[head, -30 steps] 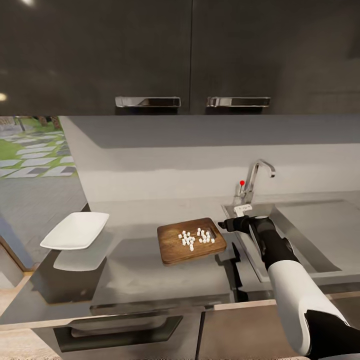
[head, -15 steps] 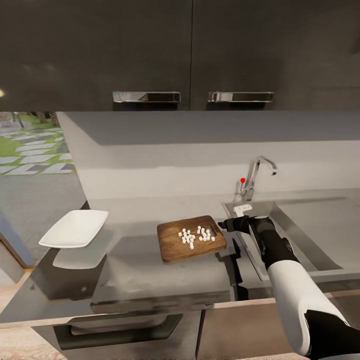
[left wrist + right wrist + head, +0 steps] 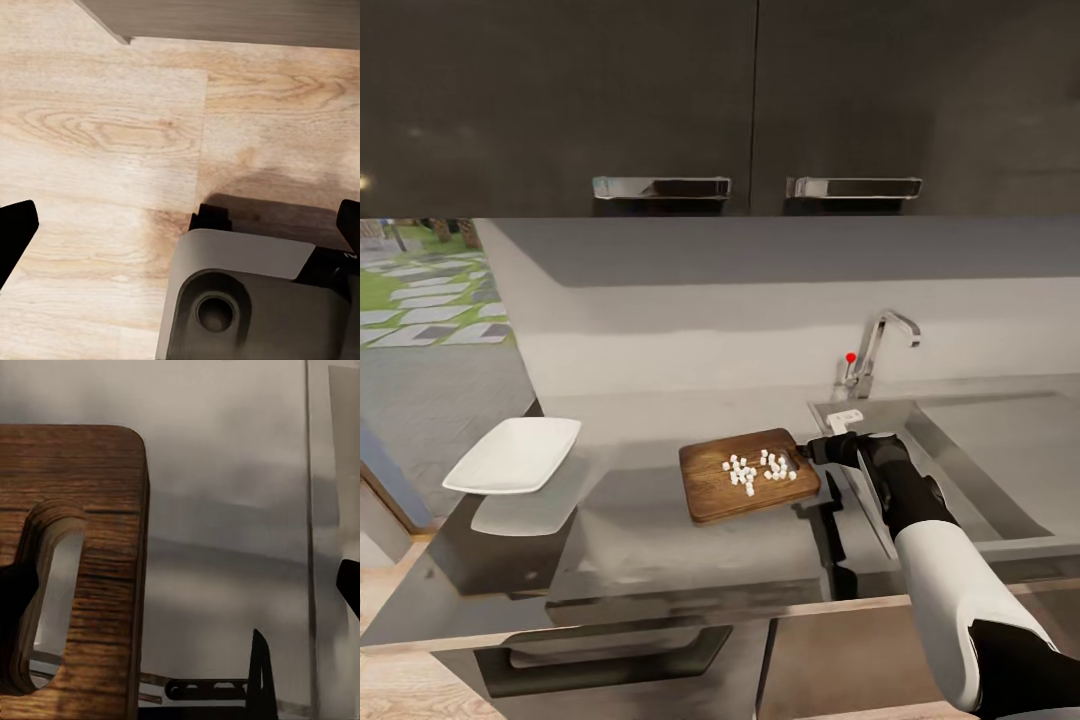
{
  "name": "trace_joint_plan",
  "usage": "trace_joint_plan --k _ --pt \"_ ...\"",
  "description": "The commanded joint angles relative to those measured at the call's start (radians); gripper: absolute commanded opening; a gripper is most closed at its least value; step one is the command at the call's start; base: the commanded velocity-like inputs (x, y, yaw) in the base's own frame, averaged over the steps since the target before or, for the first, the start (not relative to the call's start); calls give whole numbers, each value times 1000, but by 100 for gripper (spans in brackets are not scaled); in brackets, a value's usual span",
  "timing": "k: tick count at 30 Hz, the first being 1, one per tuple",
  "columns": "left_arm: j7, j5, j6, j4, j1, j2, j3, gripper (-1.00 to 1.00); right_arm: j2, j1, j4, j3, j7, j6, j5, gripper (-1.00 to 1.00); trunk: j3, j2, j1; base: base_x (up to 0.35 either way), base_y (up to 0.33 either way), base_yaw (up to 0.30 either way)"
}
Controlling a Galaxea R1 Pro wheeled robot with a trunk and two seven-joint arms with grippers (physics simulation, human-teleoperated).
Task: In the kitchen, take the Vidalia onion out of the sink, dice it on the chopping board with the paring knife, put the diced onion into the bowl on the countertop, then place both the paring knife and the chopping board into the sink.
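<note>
The dark-brown chopping board point(image 3: 712, 490) lies on the glossy countertop point(image 3: 640, 540), with several white onion dice point(image 3: 760, 468) on its right half. My right gripper point(image 3: 815, 451) is at the board's right end, beside its handle slot. In the right wrist view this gripper point(image 3: 180, 592) is open, and one finger point(image 3: 13, 600) overlaps the slotted end of the board point(image 3: 90, 495). The white bowl point(image 3: 515, 455) stands at the counter's left end. The steel sink point(image 3: 880, 418) with its chrome tap point(image 3: 880, 350) is behind my right arm. The paring knife is out of view. My left gripper point(image 3: 180, 225) hangs open over the floor.
Dark wall cabinets point(image 3: 660, 100) with chrome handles hang over the counter. A flat grey drainboard point(image 3: 1020, 450) lies right of the sink. The counter's left end point(image 3: 420, 560) drops off beside the bowl. The left wrist view looks down on the wooden floor point(image 3: 105, 135) and the robot's base point(image 3: 247, 300).
The whole picture has shifted slightly, so the head camera has moved. My right gripper stays at the board's right end; board, dice and bowl lie as before.
</note>
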Motion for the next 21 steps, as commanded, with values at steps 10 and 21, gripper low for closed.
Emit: trace_joint_plan --k 10,21 --pt "0 8 -7 4 -2 0 -8 100 0 -1 -1 -4 9 2 9 100 -1 -1 0 0 3 0" --pt "0 8 -7 3 -2 0 -8 100 0 -1 -1 -4 9 2 9 100 -12 -1 0 0 0 0"
